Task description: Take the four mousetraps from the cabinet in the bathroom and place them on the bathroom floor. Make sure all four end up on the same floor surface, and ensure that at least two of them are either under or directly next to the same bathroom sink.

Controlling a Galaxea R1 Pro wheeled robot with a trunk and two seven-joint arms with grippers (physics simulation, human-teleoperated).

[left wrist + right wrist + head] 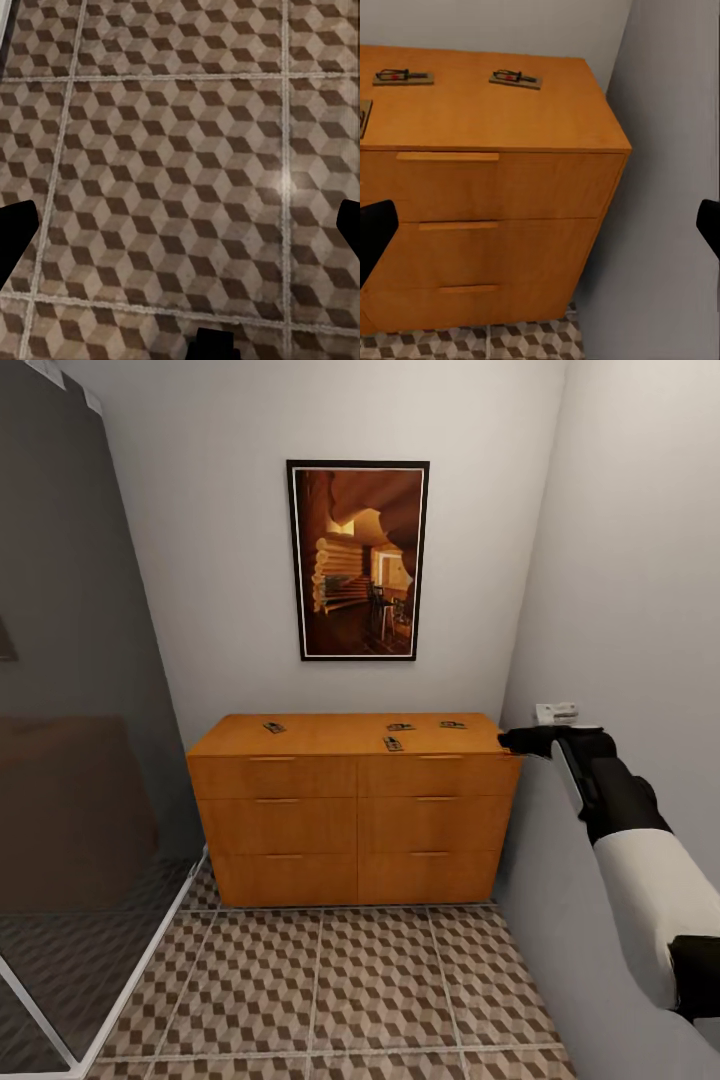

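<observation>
My right arm (pixel 610 800) reaches along the wall (pixel 640 610) beside the cabinet (pixel 355 820); a scrape there could knock my aim. Four mousetraps (pixel 392 743) lie on the cabinet top, small and flat, easy to nudge off. Right jaws (pixel 540 225) wide, empty. Left jaws (pixel 180 225) wide, empty, over floor (pixel 180 150)

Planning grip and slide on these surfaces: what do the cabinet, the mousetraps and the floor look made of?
Cabinet: orange-brown wood, smooth satin, faint grain. Mousetraps: thin, paler wooden slabs with dark, probably metal parts. Bathroom floor: apparently ceramic tile, cube print, pale grout, slight sheen.
</observation>
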